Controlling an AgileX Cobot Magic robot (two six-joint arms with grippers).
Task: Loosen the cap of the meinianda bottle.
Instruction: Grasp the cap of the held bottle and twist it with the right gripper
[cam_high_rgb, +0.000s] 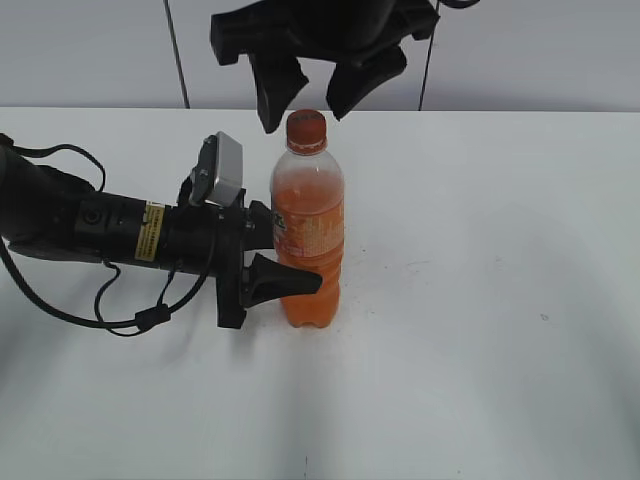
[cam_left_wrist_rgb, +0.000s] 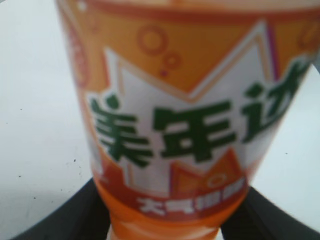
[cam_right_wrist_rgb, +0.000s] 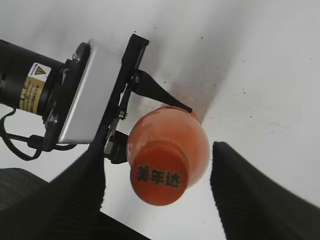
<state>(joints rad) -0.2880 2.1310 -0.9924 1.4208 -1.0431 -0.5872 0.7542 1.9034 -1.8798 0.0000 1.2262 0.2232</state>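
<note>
The meinianda bottle (cam_high_rgb: 309, 235) stands upright on the white table, full of orange drink, with its orange-and-white label (cam_left_wrist_rgb: 190, 115) filling the left wrist view. My left gripper (cam_high_rgb: 285, 262) comes in from the left and is shut on the bottle's lower body; its black fingers show at both sides of the bottle (cam_left_wrist_rgb: 165, 220). The orange cap (cam_high_rgb: 306, 130) sits on the bottle's top, with dark characters on it (cam_right_wrist_rgb: 159, 177). My right gripper (cam_high_rgb: 305, 92) hangs just above the cap, open, its two black fingers straddling the cap (cam_right_wrist_rgb: 157, 192) without touching it.
The white table (cam_high_rgb: 480, 300) stretches around the bottle. The left arm (cam_high_rgb: 90, 225) with its cables lies low across the table's left side. A grey wall stands behind the table.
</note>
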